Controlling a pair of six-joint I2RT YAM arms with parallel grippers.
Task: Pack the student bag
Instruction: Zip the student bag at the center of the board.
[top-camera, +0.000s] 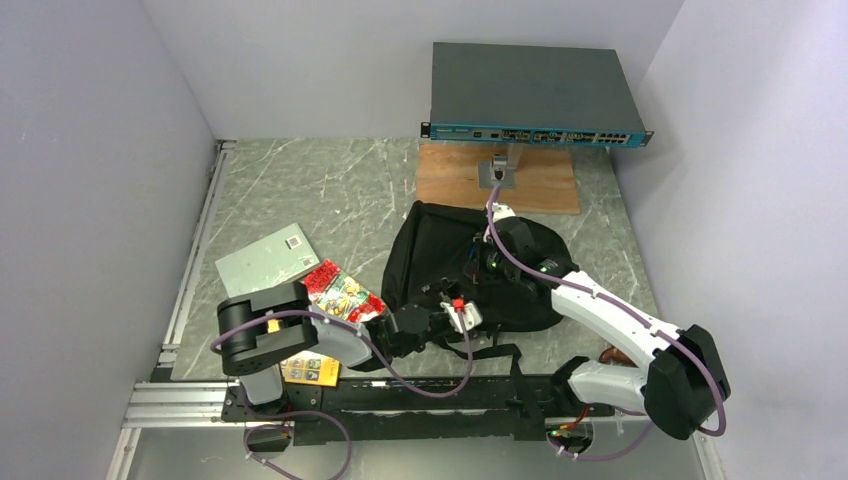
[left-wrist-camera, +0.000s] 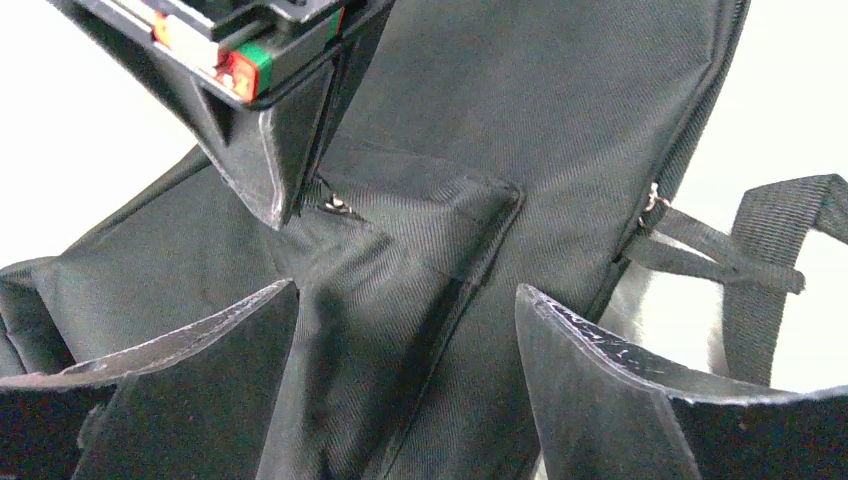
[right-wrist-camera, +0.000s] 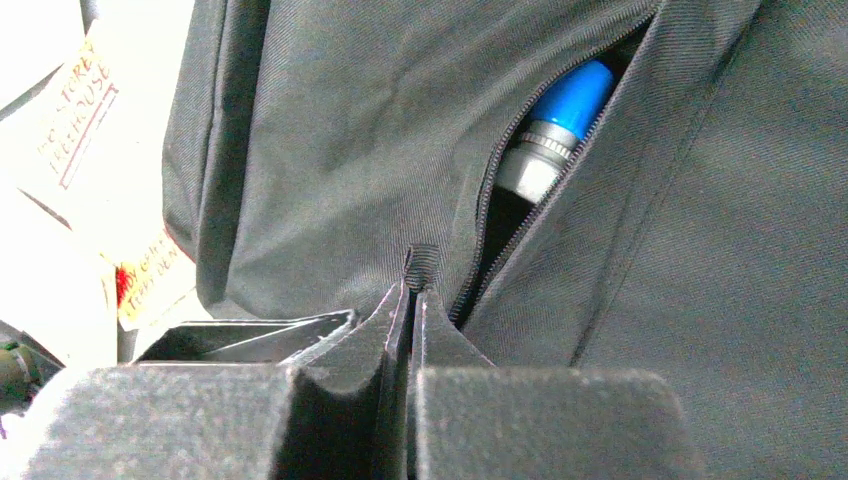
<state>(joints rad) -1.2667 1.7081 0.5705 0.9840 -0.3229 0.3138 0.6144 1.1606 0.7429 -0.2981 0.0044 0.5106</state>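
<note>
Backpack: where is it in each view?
Top external: backpack at centre, between both arms.
Left wrist: fills the frame beyond the open left tool.
Right wrist: fills the frame; right tool pinches its zip tab.
Shared landmark: webbing strap, top and left wrist only.

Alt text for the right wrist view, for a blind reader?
The right gripper is shut on a fabric zipper tab of the student bag. The bag gapes open beside it, showing a blue-capped silver cylinder inside.
</note>
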